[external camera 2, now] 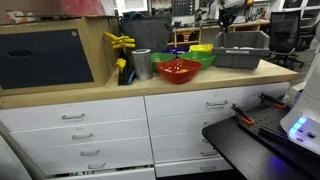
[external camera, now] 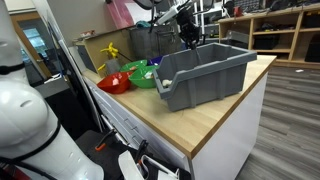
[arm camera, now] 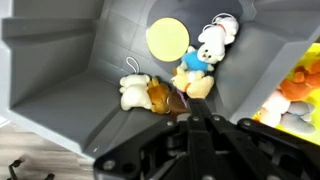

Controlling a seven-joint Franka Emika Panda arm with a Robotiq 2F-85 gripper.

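Observation:
My gripper [external camera: 188, 38] hangs over the open grey plastic bin [external camera: 205, 75] on the wooden counter, its fingers just above the rim. In the wrist view the black fingers [arm camera: 188, 115] are pressed together and look empty. Below them on the bin's floor [arm camera: 60, 70] lie a cream plush toy [arm camera: 133, 92], a brown toy [arm camera: 163, 97], a white and blue plush [arm camera: 205, 55] and a pale yellow disc [arm camera: 167, 38]. The fingertips point at a tan plush toy. The bin also shows in an exterior view [external camera 2: 240, 55].
Beside the bin stand a red bowl [external camera: 114, 83] and a green bowl [external camera: 143, 75]. A metal can [external camera 2: 141, 63] and a yellow clamp-like object [external camera 2: 122, 42] stand further along. Yellow and white items [arm camera: 295, 90] lie outside the bin wall. Drawers [external camera 2: 80, 130] sit below the counter.

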